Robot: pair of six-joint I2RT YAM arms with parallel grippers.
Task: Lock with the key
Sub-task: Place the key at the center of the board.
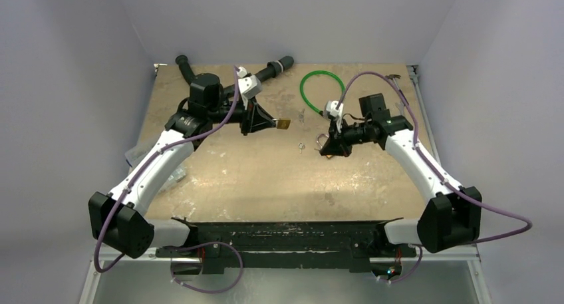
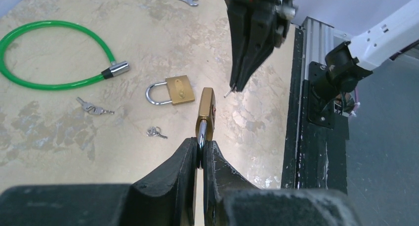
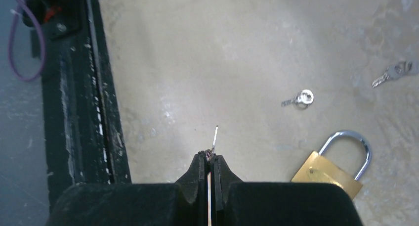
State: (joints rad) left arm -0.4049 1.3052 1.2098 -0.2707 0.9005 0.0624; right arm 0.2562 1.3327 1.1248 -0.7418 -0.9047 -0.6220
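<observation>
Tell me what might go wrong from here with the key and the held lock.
1. Only a thin blade of the key sticks out past the right gripper. A slight misalignment could make it glance off or twist in the jaws.
2. The left gripper pinches the lock by its shackle alone, so a push may swing it.

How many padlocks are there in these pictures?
2. The held padlock is pinched by its shackle in the left hand; the loose padlock lies flat on the table just beyond it. Others could be hidden.
</observation>
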